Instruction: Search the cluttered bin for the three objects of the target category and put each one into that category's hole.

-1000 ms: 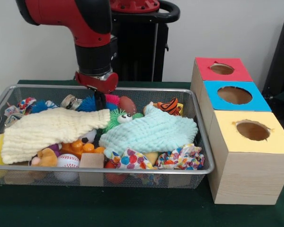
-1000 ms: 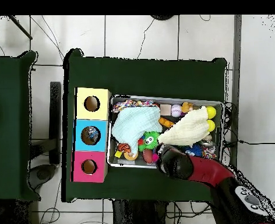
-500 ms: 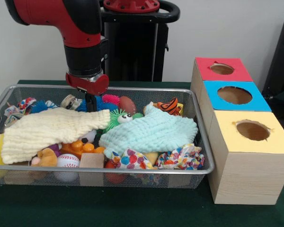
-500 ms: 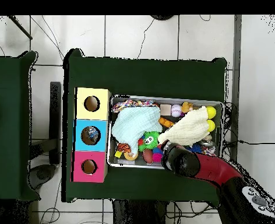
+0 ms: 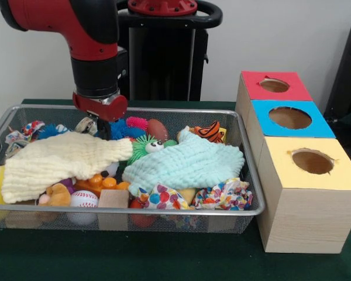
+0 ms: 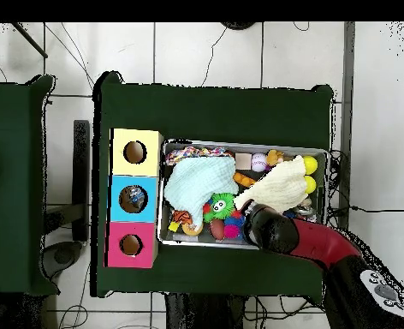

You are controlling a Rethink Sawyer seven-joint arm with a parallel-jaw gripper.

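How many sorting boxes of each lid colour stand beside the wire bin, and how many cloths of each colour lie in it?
Red box: 1
Blue box: 1
Yellow box: 1
Pale yellow cloth: 1
Mint green cloth: 1
Total: 5, that is 3 boxes beside the bin and 2 cloths in it.

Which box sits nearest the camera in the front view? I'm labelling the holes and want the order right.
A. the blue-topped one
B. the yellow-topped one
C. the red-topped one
B: the yellow-topped box is lowest and largest in the front view, with the blue-topped box behind it and the red-topped box farthest back.
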